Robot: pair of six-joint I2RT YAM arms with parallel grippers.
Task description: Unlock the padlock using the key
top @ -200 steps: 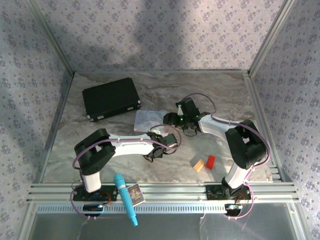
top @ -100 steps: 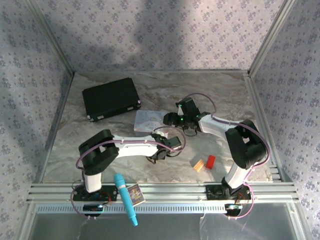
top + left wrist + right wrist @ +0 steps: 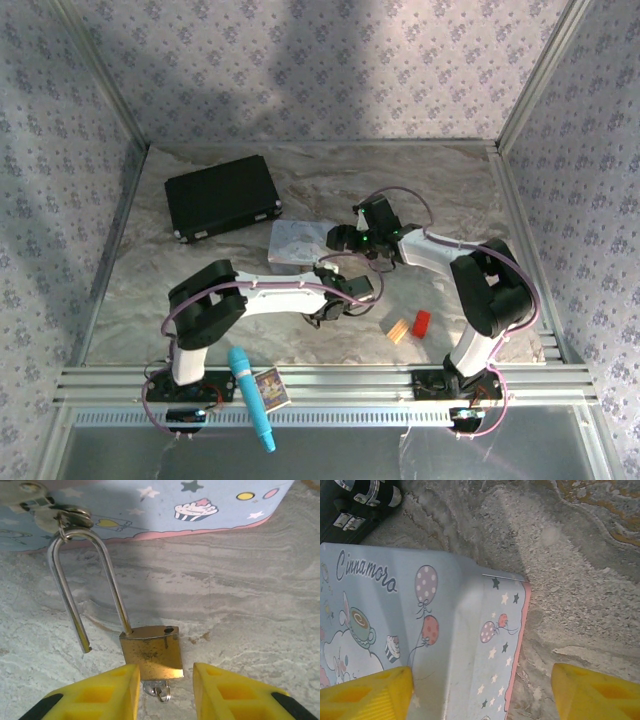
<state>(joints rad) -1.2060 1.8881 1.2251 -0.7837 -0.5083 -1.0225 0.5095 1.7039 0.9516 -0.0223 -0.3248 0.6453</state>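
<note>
The brass padlock (image 3: 151,651) lies on the marble table, close in front of my left gripper (image 3: 165,695), whose yellow fingers stand open on either side of its lower end without touching it. The silver shackle (image 3: 107,570) hangs through the hasp (image 3: 70,517) of the pastel tin (image 3: 150,505). Its short end is out of the body, and the hole on the body shows empty. The key (image 3: 157,688) sticks in the padlock's bottom, a small ring on it. My right gripper (image 3: 482,695) is open wide over the tin's corner (image 3: 485,630). From above, the left gripper (image 3: 335,305) sits just in front of the tin (image 3: 295,240).
A black case (image 3: 222,196) lies at the back left, its latches (image 3: 365,492) near the tin. A red block (image 3: 421,322) and a tan block (image 3: 397,330) sit at the front right. A teal microphone (image 3: 250,395) and a card (image 3: 268,385) rest on the front rail.
My left arm has stretched rightward, carrying its gripper a little to the right in front of the tin. The right arm has hardly moved.
</note>
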